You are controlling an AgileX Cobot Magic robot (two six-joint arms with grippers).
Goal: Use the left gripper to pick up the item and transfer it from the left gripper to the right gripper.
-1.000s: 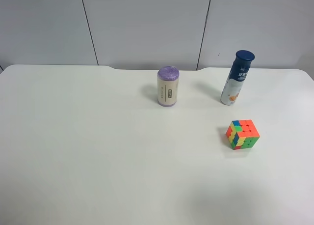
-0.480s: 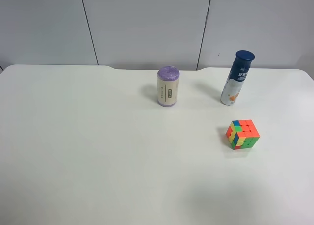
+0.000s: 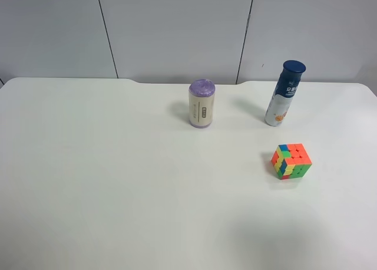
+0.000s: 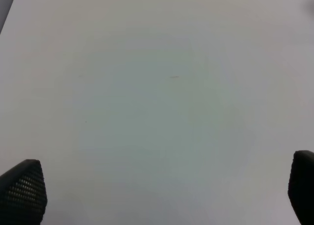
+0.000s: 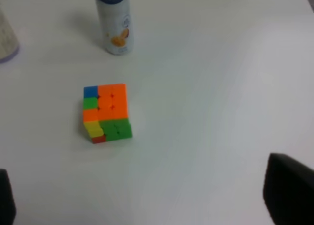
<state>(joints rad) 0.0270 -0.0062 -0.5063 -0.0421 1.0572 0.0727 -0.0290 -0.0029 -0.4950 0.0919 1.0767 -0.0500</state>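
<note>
The item, a small puzzle cube with orange, green, yellow, blue and red squares, sits on the white table at the exterior high view's right. It also shows in the right wrist view, ahead of my right gripper, whose fingertips stand wide apart and empty. My left gripper is open and empty over bare table; its fingertips stand far apart. No arm shows in the exterior high view.
A purple-capped cream cylinder stands at the back middle of the table. A blue-capped white bottle stands behind the cube and also shows in the right wrist view. A grey panelled wall rises behind the table.
</note>
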